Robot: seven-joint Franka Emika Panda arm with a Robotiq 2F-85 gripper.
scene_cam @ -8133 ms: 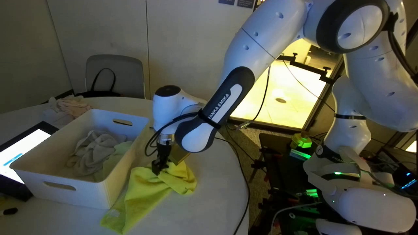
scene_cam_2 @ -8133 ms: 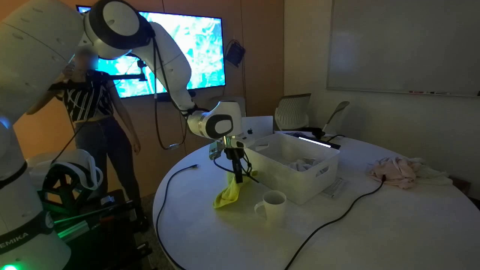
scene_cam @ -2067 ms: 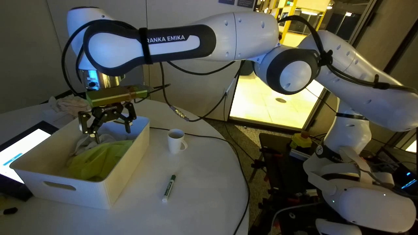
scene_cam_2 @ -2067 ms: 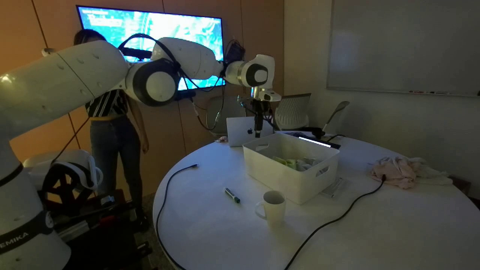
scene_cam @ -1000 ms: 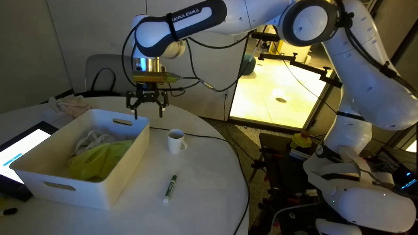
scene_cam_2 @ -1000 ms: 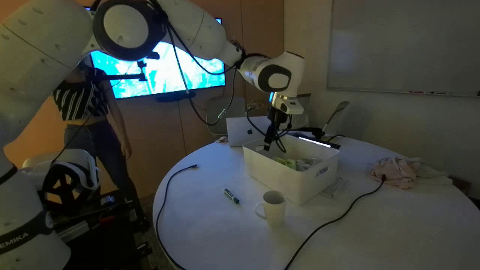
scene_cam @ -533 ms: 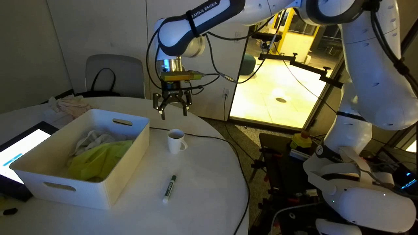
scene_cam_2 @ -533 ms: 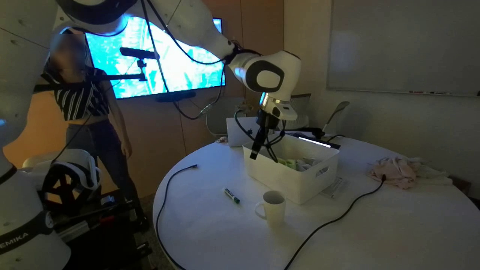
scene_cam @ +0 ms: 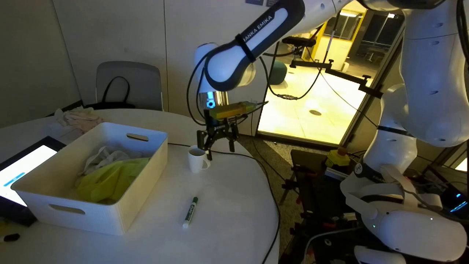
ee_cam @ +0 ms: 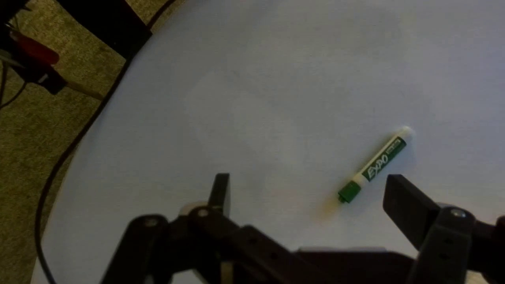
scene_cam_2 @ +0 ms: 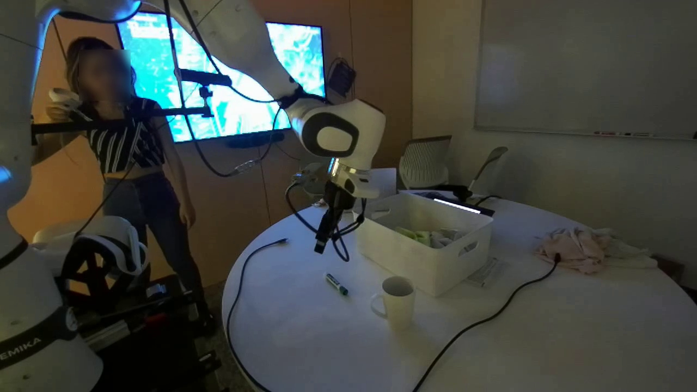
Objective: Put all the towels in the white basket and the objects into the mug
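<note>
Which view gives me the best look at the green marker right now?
The wrist view. It shows the green marker whole and largest, its EXPO lettering readable, and the open gripper does not cover it. Both exterior views also show it whole but smaller, lying on the table, apart from the mug.

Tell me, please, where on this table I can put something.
Free: between the marker and the black cable, with the open tool hanging above nearby; also, in an exterior view, right of that cable, below the pink cloth. Crowded: around the white basket, by the mug and the lit screen.
</note>
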